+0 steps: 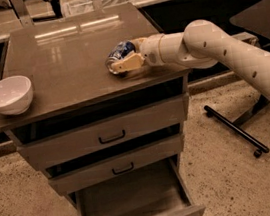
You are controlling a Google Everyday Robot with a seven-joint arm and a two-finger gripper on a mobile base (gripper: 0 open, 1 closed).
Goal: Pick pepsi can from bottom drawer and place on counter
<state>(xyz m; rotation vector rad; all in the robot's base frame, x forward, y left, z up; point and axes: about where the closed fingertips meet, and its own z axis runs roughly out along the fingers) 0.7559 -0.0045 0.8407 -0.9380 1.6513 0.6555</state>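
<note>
The gripper (125,60) is reaching in from the right over the tabletop (65,49), near its right front edge. Its jaws are opening around the can (118,51), which is lying tilted between them; whether the can is touching the surface cannot be told. The bowl (9,96) is sitting well left of the jaws. The drawer (134,206) is standing open well below them.

This is looking like a robot test lab: a drawer unit (103,131) is standing on speckled floor (225,172) near a black-legged table (262,15), and the gripper (119,62) is opening around the pepsi can (119,50) at the counter (62,60).
</note>
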